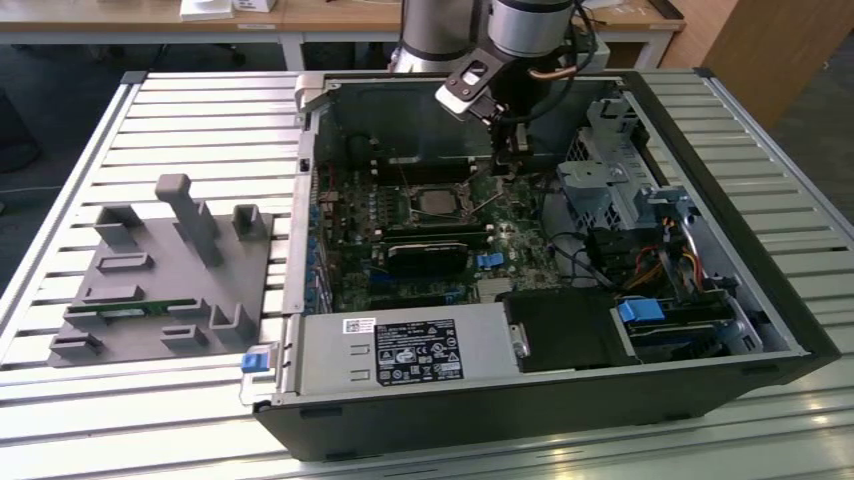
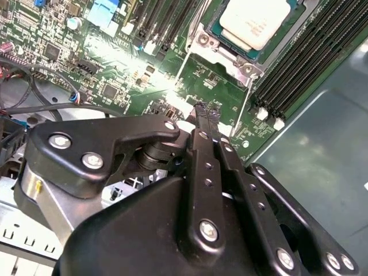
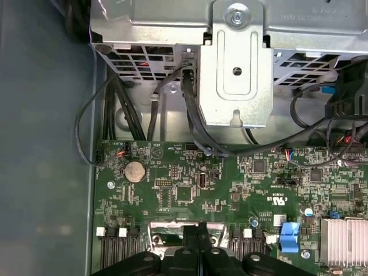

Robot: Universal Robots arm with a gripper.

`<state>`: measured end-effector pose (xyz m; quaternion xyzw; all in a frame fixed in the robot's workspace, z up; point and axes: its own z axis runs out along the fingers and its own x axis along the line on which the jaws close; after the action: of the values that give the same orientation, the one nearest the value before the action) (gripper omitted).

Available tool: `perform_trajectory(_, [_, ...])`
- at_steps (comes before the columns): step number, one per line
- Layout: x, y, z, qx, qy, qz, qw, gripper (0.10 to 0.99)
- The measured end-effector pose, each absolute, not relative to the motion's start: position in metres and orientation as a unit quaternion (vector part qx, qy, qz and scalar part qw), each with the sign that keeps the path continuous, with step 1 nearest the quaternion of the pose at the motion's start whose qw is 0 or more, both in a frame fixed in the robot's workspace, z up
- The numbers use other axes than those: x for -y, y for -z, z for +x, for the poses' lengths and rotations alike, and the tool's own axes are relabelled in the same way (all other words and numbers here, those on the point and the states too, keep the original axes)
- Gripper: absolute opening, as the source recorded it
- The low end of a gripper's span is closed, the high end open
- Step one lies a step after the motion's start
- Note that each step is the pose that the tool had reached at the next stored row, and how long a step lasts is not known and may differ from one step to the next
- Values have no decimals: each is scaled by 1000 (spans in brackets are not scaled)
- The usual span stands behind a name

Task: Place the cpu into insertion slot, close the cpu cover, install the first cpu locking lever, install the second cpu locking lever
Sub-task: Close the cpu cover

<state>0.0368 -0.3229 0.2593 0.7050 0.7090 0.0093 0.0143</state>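
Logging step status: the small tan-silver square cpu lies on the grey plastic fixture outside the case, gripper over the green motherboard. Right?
No. The second wrist view shows the small tan-silver square cpu seated in the silver-rimmed insertion slot, not on the grey plastic fixture. The gripper is over the green motherboard.

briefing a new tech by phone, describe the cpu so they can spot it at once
Look inside the open computer case, at the green motherboard lying on its floor. Next to the rows of long black memory slots is a square, silver-rimmed insertion slot. The cpu is the flat tan-silver square seated in it, the one smooth pale metal face among dark chips.
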Motion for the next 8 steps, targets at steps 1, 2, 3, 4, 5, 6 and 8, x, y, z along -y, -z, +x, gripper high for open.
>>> perform_trajectory(1, [323, -259, 38, -709, -9, 705, 14, 122])
perform_trajectory(2, [323, -259, 39, -709, -9, 705, 14, 122])
perform_trajectory(3, [322, -259, 40, -709, -9, 705, 14, 122])
perform_trajectory(4, [321, -259, 42, -709, -8, 705, 14, 122])
perform_trajectory(5, [321, -259, 43, -709, -8, 705, 14, 122])
perform_trajectory(6, [320, -259, 44, -709, -8, 705, 13, 122])
perform_trajectory(8, [319, -258, 46, -709, -7, 705, 13, 122])
